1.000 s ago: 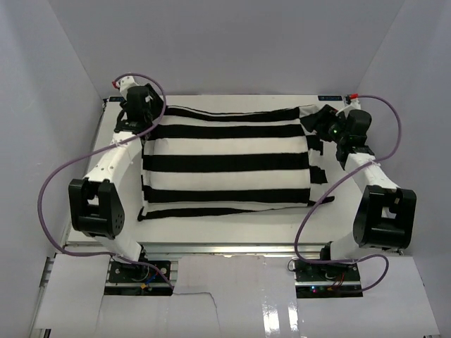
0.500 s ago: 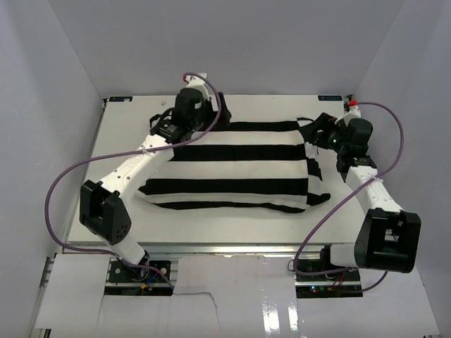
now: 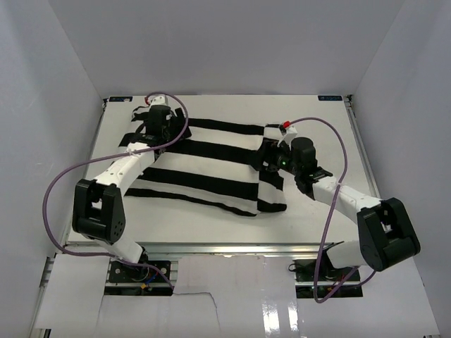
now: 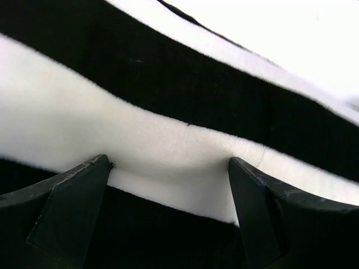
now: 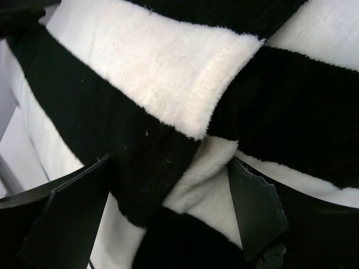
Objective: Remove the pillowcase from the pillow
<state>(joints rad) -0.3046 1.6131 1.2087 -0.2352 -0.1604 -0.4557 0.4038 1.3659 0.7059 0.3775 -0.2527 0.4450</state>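
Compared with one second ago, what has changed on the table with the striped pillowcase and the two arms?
The right gripper swung inward to the left. The right end of the striped pillowcase came with it, so the cover now lies shorter, bunched and skewed. The left gripper travelled right along the far edge, then went back to the far left corner. The pillowcase is not off yet, and the table is unchanged.

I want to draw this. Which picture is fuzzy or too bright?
Left wrist: the top right corner glares blank white, and the striped pillowcase looks soft. Right wrist: its fluff is sharp, the fingers dark. Top external: clear, evenly lit.
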